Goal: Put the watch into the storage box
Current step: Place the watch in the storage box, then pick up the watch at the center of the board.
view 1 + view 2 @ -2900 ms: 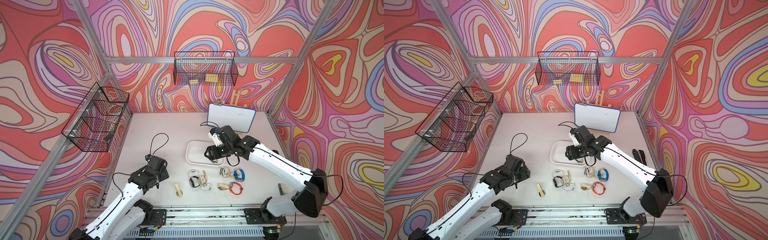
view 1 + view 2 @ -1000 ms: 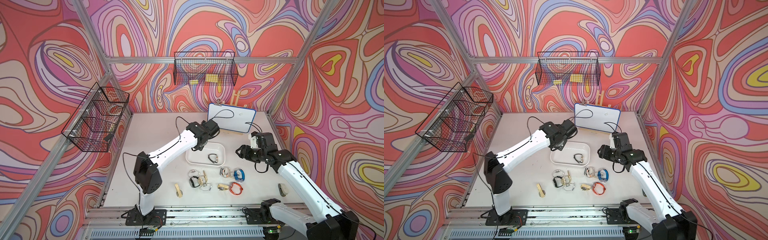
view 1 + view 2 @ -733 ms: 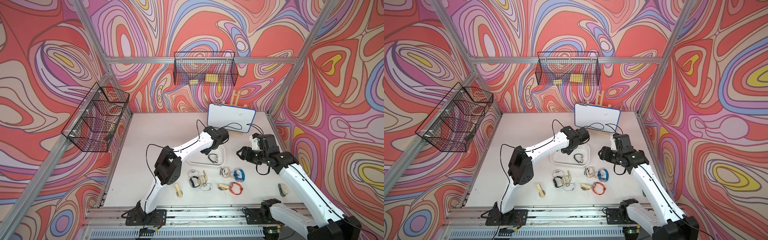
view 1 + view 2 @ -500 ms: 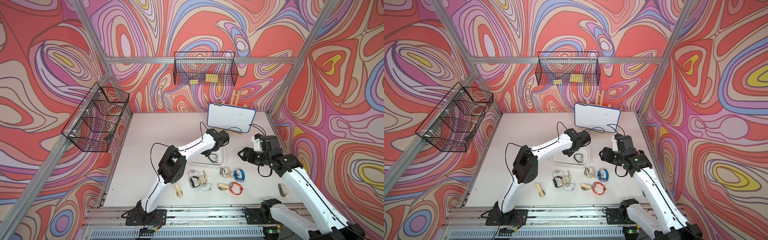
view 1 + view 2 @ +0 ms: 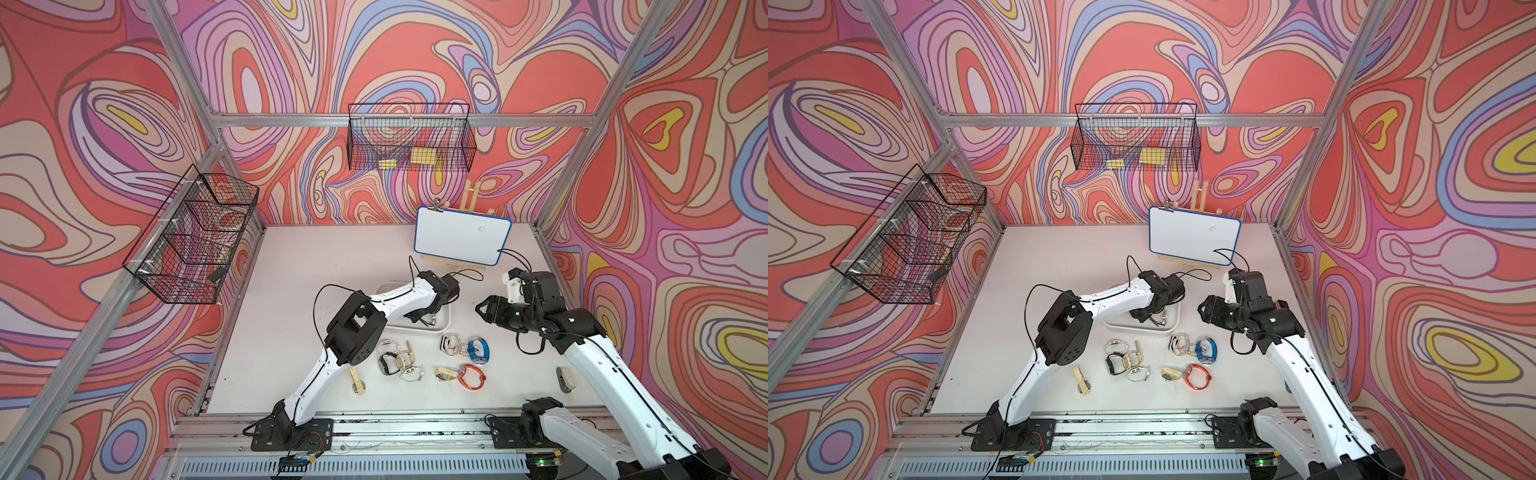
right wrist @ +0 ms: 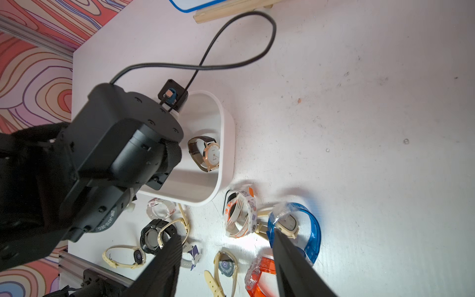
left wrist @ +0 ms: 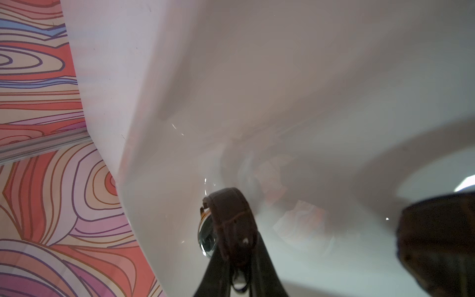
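Note:
The storage box (image 5: 442,328) (image 5: 1173,326) is a shallow white tray in the middle of the table. In it a watch (image 6: 209,154) with a brown strap and a gold-rimmed white face stands on its edge near the right wall. My left gripper (image 7: 236,246) reaches into the box and is shut on the brown strap (image 7: 226,213) of a second watch. In both top views the left wrist (image 5: 440,286) hides most of that grip. My right gripper (image 5: 482,309) (image 6: 226,257) hangs open to the right of the box, above the loose watches, with nothing between its fingers.
Several loose watches lie in front of the box, among them a blue one (image 5: 478,351), an orange one (image 5: 471,376) and a black one (image 5: 386,365). A blue-edged whiteboard (image 5: 461,241) stands at the back. Wire baskets (image 5: 409,143) (image 5: 191,245) hang on the walls.
The left arm's elbow has swung in towards the box and its wrist has carried a second watch into it. The right arm, over the box earlier, has drawn back to the right. The watch already in the box has stayed in place.

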`<action>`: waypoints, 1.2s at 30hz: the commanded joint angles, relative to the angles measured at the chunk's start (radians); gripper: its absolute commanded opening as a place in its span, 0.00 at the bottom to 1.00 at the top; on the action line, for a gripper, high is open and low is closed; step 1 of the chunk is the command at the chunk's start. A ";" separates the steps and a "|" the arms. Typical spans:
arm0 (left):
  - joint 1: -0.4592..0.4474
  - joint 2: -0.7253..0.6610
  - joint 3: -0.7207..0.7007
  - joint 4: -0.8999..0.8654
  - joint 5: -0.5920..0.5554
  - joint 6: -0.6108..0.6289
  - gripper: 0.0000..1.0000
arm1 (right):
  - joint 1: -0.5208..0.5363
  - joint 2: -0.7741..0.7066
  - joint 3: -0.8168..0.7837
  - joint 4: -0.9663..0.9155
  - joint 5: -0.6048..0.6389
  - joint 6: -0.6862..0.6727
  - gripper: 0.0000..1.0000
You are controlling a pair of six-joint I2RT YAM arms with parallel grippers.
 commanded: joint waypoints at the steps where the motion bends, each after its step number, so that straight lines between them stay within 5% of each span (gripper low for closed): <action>1: -0.028 -0.004 -0.022 0.030 -0.004 0.006 0.20 | -0.004 -0.005 0.005 -0.004 -0.007 -0.014 0.62; 10: -0.062 -0.092 -0.021 0.030 -0.002 -0.008 0.62 | -0.004 0.001 0.027 -0.019 -0.004 -0.026 0.62; 19: -0.062 -0.326 -0.061 0.003 0.004 -0.080 0.85 | -0.005 -0.010 0.072 -0.048 -0.010 -0.026 0.62; 23: -0.031 -0.507 -0.161 0.039 0.104 -0.151 0.87 | -0.005 -0.010 0.066 -0.046 -0.053 -0.019 0.62; 29: -0.014 -0.940 -0.505 0.250 0.356 -0.245 0.91 | -0.004 0.026 0.000 -0.095 -0.065 -0.042 0.53; 36: -0.018 -1.301 -0.843 0.287 0.538 -0.413 0.89 | -0.002 0.097 -0.053 -0.088 -0.040 -0.019 0.44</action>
